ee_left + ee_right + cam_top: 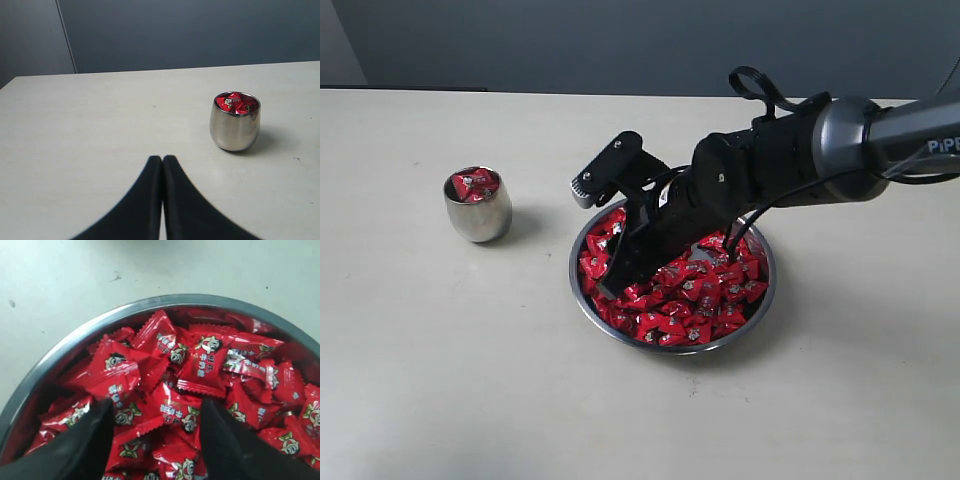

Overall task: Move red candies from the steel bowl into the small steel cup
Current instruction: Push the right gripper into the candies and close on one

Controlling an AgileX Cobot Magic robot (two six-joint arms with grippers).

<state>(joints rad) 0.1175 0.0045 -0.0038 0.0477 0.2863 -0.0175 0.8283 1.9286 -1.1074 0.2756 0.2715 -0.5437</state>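
Nearly filled small steel cup (477, 205), centre left; many red candies (705, 290) left in steel bowl (165, 300), straddled by parted right gripper (156, 410).

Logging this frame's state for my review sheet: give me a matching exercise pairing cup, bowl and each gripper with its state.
1 small rounded polished steel cup
2 wide shallow shiny steel bowl
3 left gripper
4 right gripper

A fingers open among shiny red wrapped candies
B fingers shut above the pale table
C heaped with candies
D few candies inside

Pairs: 1-D; 2-C; 3-B; 4-A
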